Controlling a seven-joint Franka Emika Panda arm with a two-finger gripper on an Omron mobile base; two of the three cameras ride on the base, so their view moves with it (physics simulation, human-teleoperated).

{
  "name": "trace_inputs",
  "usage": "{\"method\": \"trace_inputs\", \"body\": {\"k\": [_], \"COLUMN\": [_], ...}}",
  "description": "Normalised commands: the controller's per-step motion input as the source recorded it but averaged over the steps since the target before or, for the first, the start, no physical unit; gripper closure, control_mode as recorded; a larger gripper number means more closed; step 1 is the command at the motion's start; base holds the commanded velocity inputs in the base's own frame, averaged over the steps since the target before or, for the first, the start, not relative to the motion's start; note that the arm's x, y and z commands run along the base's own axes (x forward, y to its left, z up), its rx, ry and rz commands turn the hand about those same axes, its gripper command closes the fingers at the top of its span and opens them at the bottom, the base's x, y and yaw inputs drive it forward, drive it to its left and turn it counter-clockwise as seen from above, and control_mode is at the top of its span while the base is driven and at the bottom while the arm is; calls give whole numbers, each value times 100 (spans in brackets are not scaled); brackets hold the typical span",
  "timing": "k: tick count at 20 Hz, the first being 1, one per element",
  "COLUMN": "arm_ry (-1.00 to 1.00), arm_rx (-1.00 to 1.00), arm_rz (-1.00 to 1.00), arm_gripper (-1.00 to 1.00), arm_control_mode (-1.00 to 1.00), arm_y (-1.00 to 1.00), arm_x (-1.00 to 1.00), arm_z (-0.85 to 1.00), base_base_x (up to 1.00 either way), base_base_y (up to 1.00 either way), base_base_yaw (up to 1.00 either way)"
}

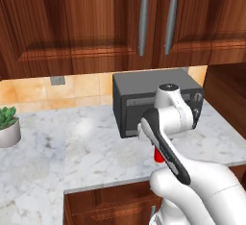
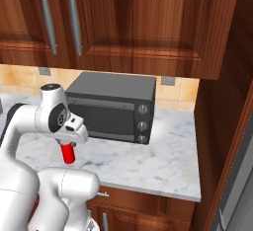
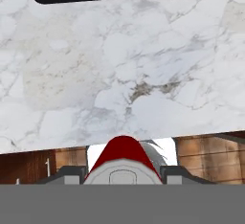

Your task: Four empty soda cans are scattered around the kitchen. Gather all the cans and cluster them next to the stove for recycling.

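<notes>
So the gripper (image 2: 68, 148) is clamped on a red soda can (image 2: 68, 154), held above the marble counter (image 2: 163, 161) near its front edge, just in front of the microwave (image 2: 111, 106). Open counter stretches left toward the plant (image 1: 8, 125).

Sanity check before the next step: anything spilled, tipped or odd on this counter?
Nothing stands out. The red can is upright in the shut pincer, in front of the microwave. The potted plant stands straight on the marble counter. No spills.
</notes>
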Motion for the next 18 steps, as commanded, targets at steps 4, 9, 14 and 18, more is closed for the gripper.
{"method": "trace_inputs", "body": {"k": [4, 9, 14, 18], "arm_ry": [-2, -3, -3, 0], "arm_rx": [0, 0, 0, 0], "arm_rz": [2, 7, 2, 0], "arm_gripper": [100, 100, 100, 100], "arm_control_mode": [-100, -100, -100, -100], "arm_y": [-6, -1, 0, 0], "arm_x": [-58, -6, -2, 0], "arm_z": [47, 44, 7, 0], "base_base_x": [0, 0, 0, 0], "base_base_y": [0, 0, 0, 0], "base_base_yaw": [0, 0, 0, 0]}}
